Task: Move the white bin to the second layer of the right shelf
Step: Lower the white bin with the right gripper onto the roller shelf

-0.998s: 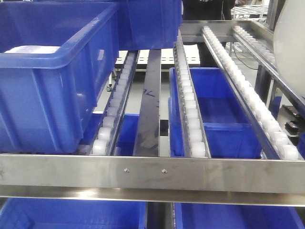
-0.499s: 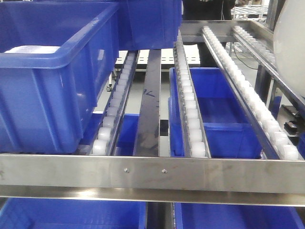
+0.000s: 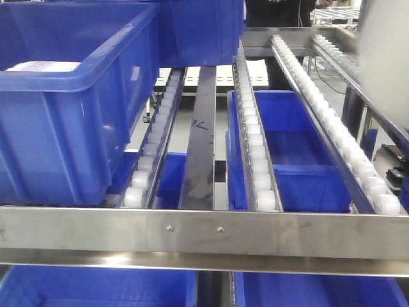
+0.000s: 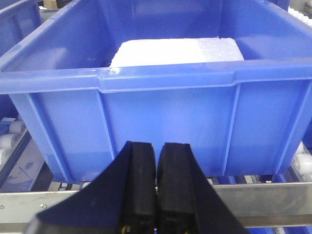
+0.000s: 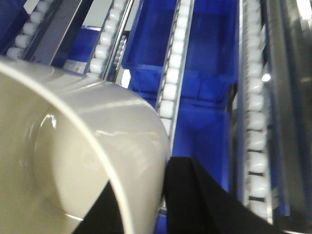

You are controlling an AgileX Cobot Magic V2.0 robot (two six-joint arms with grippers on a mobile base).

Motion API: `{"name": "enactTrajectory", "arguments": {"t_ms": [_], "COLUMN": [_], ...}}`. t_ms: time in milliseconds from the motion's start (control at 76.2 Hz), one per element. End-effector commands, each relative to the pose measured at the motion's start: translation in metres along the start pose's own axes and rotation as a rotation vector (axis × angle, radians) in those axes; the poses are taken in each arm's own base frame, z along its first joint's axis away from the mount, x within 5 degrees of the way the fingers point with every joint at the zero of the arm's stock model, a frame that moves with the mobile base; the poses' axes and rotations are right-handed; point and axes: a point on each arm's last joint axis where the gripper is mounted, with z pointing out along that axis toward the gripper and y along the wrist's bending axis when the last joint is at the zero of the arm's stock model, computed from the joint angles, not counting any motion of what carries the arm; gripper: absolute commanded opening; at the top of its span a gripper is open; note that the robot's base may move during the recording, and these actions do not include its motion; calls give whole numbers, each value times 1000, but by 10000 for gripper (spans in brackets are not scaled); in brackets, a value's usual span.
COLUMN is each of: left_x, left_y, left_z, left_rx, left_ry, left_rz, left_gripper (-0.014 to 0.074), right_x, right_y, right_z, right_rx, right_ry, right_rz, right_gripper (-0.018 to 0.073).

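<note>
white bin (image 5: 73, 161) in right claw (image 5: 146, 214)

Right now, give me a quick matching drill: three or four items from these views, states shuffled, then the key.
1. white bin
2. blue crate
3. left gripper
4. roller lane

A. shut, empty
B. holds a white foam slab
C. bare, nothing resting on it
D. gripped at its rim by the right gripper

Pairs: 1-D, 2-B, 3-A, 4-C
</note>
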Motion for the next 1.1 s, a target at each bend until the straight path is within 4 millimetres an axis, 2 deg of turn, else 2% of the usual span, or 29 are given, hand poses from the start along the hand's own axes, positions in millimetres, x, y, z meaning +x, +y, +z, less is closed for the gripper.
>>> {"name": "enactTrajectory", "arguments": {"t_ms": [0,158,302,446,564,814,1090], "left_x": [4,4,4,4,4,4,4], "left_y": [0,0,0,0,0,0,0], "left_z": [1,1,1,1,1,1,1], "left_rx": [2,2,2,2,2,2,2], "left_ry": [-65,-65,-65,-65,-65,-65,-65], "left_rz": [-3,-3,-3,-3,-3,-3,-3], "left_gripper": [85,85,85,85,85,85,85], "right_x": [-21,-32,-40,-45,-42,-22,-17], "right_y": [2,2,3,3,3,1,5], "right_z": [12,60,103,136,156,183,185], "right_rx": [-18,-13,-5,-1,3,12,3], "right_ry": [-117,-116,-24,19,66,170,207], "right_rz": [29,30,31,31,31,36,72], "right_gripper": [55,55,55,55,55,55,55]}}
